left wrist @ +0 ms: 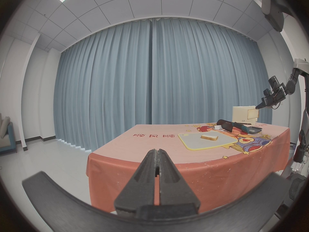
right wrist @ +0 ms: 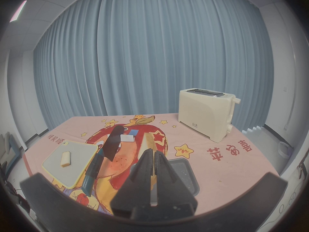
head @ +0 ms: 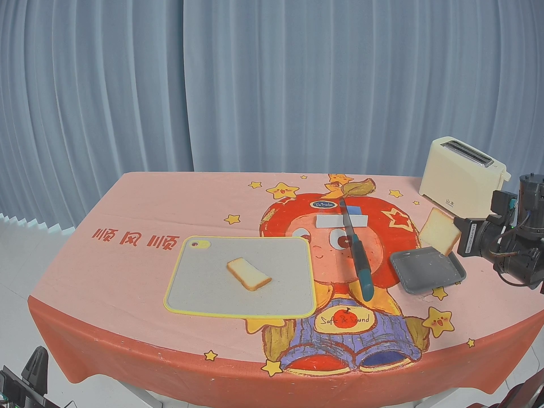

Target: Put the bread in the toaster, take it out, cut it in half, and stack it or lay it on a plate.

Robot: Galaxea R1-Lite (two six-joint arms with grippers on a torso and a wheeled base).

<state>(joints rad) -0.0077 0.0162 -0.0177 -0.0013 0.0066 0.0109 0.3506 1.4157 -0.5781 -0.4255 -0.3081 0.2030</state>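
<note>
A whole bread slice (head: pixel 439 231) hangs tilted just above the table between the cream toaster (head: pixel 462 177) and the grey square plate (head: pixel 447 279). My right gripper (head: pixel 459 235) is shut on its edge; the slice (right wrist: pixel 147 144) shows edge-on at my fingertips (right wrist: pixel 153 155). A smaller piece of bread (head: pixel 248 273) lies on the yellow-rimmed cutting board (head: pixel 198 290). The teal-handled knife (head: pixel 357 250) rests between board and plate, blade propped on a small white block. My left gripper (left wrist: pixel 157 158) is shut on nothing, low and off the table's front left corner.
The toaster (right wrist: pixel 206 113) stands at the table's far right corner, slots up. The plate (right wrist: pixel 190 178) has nothing on it. The pink cloth to the left of the cutting board (left wrist: pixel 196 142) is bare. Blue curtains hang behind the table.
</note>
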